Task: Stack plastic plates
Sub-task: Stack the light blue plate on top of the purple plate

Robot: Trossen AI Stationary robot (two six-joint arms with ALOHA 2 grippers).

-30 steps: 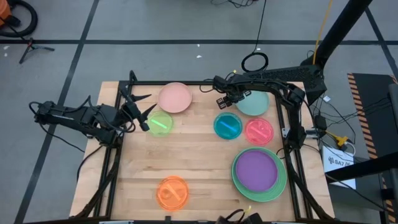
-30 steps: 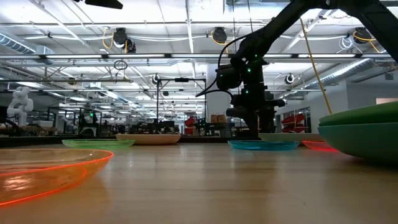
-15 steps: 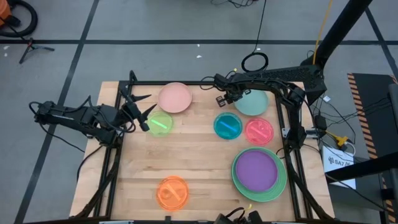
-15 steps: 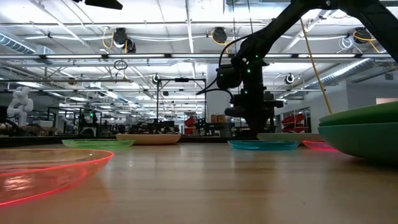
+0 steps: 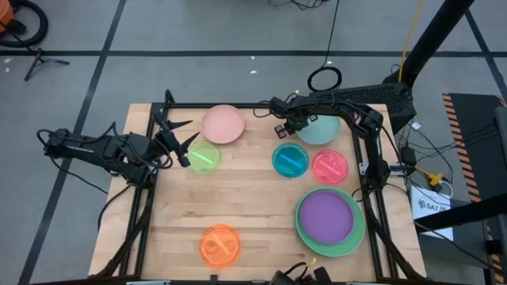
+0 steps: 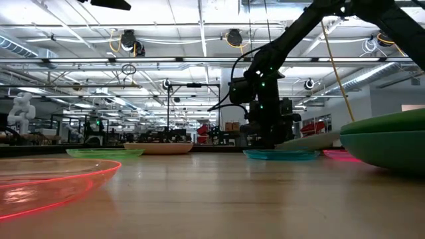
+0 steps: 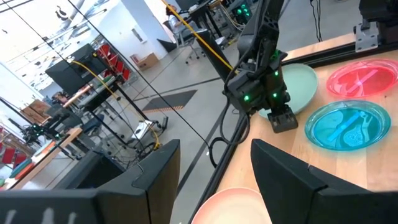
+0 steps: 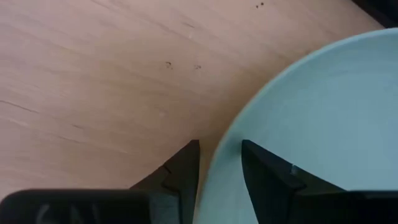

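Mint plate [image 5: 323, 131] sat upper right of the wooden counter [image 5: 253, 214] in the high view, and the right claw [image 5: 299, 127] was at its left rim. Right wrist view showed what the overhead couldn't: one finger [image 8: 177, 171] outside the rim on the wood, the other [image 8: 273, 171] on the plate's inner surface, so the claw was spread and straddling the edge, not yet pinching. Low view had the mint plate's near edge [image 6: 312, 141] looking tilted up off the counter, though that's hard to confirm at that angle.

My read: pickup step for the mint plate. Next move calls for closing on the rim, lifting, and carrying it toward the stack at lower right, where the purple plate [image 5: 326, 217] already lay inside the large green plate [image 5: 358, 237].

Other plates were loose:
- pink plate [image 5: 223, 124], upper centre
- yellow-green plate [image 5: 203, 157], left of centre
- blue plate [image 5: 290, 161] and red plate [image 5: 329, 167], centre right, just beside each other
- orange plate [image 5: 219, 244], bottom centre

Left claw [image 5: 176, 134] hung at the left edge of the counter, fingers spread and empty, just beside the yellow-green plate. Left wrist view looked across at the right arm over the mint plate, pink rim [image 7: 233, 208] at the bottom of frame.
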